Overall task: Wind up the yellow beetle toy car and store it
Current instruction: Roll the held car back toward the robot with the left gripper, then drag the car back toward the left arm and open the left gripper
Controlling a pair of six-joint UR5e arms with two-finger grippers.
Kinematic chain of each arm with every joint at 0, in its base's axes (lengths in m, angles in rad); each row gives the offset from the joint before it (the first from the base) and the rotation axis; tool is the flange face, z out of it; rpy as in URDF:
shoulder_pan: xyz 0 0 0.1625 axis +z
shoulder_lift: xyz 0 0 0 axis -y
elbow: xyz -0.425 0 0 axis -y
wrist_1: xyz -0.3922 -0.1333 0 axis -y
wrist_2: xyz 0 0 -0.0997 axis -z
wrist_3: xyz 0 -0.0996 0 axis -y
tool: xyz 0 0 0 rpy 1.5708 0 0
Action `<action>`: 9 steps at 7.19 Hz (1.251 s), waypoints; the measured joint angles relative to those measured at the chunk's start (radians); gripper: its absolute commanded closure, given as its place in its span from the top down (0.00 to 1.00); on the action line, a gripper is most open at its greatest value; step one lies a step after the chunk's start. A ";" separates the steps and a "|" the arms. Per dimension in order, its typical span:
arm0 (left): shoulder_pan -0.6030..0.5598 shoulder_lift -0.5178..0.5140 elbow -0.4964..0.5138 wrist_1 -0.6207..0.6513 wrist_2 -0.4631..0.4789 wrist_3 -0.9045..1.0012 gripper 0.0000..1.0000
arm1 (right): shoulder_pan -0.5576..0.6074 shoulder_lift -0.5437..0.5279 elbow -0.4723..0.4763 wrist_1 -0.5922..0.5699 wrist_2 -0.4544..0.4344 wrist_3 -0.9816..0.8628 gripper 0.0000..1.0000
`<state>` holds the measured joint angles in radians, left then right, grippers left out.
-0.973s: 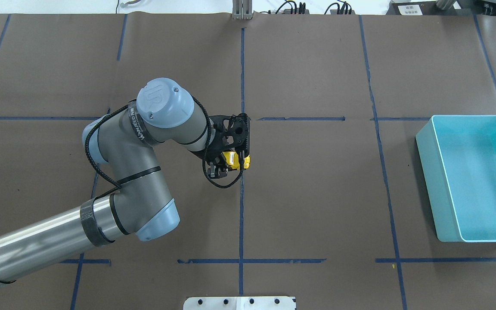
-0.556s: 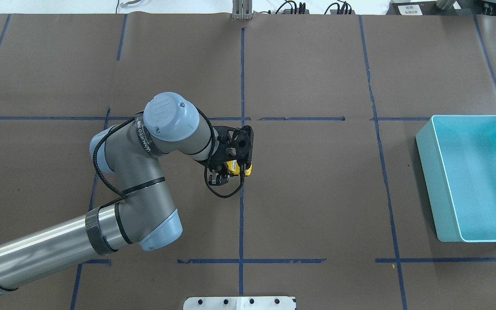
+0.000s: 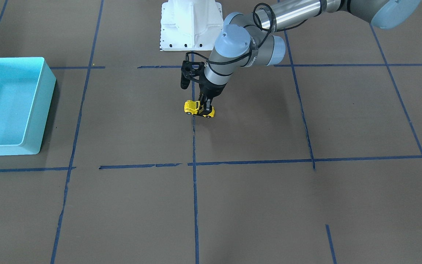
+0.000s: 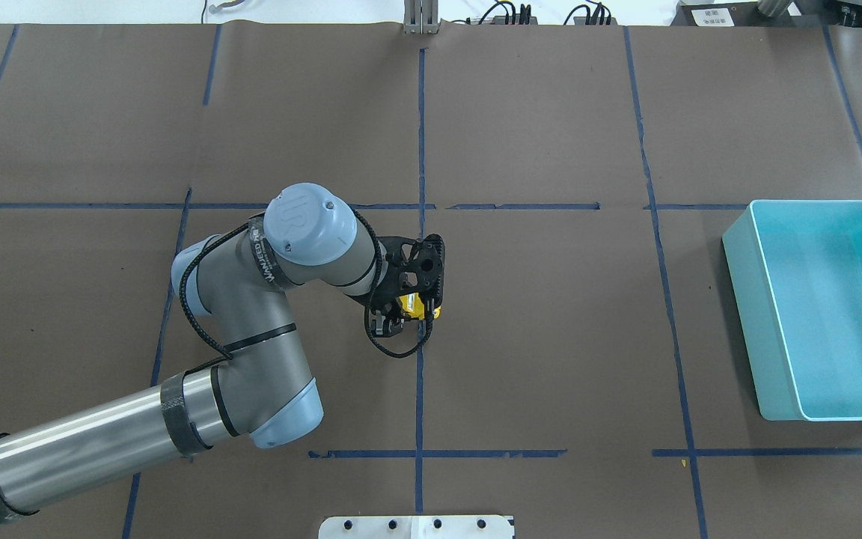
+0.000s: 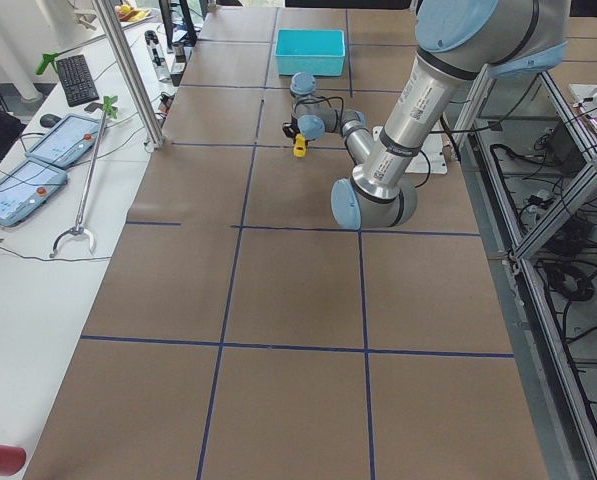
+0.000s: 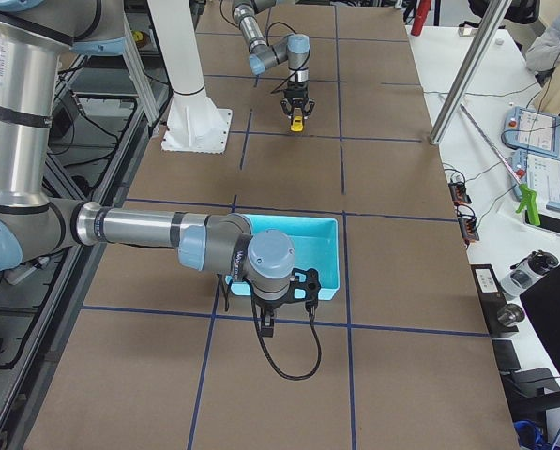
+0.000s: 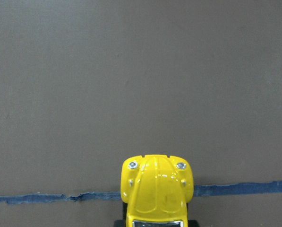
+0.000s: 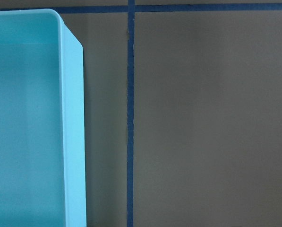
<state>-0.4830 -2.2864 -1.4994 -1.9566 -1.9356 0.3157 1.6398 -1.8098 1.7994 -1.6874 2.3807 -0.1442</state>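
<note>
The yellow beetle toy car point(image 3: 195, 107) is held wheels-down just above the brown table at a blue tape line. It also shows in the overhead view point(image 4: 407, 302), and its hood shows in the left wrist view point(image 7: 157, 189). My left gripper point(image 3: 206, 107) points down and is shut on the car's body. The turquoise bin point(image 4: 756, 314) stands empty at the table's right side. My right gripper point(image 6: 266, 324) hangs beside the bin's near wall; I cannot tell whether it is open or shut.
The white base plate point(image 3: 191, 25) sits at the robot's edge of the table. Blue tape lines cross the brown surface. The bin's rim point(image 8: 72, 118) fills the left of the right wrist view. Operator tools lie on a side desk point(image 5: 38, 150).
My left arm has drawn the gripper and the car back toward the robot's side of the table along the tape line. The bin has not moved.
</note>
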 measured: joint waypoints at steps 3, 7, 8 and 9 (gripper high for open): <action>0.013 -0.002 0.026 -0.014 0.001 -0.006 0.00 | 0.000 0.002 0.000 0.001 -0.001 0.000 1.00; 0.015 0.018 0.029 -0.057 0.000 0.000 0.00 | 0.000 0.001 0.000 0.001 -0.002 0.000 1.00; 0.013 0.036 0.028 -0.097 0.000 0.001 0.00 | 0.000 0.001 0.000 0.000 -0.002 0.000 1.00; 0.009 0.054 0.027 -0.135 -0.002 0.002 0.00 | 0.000 0.001 0.000 0.001 -0.001 0.000 1.00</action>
<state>-0.4740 -2.2319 -1.4720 -2.0918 -1.9375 0.3180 1.6398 -1.8086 1.7994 -1.6869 2.3792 -0.1442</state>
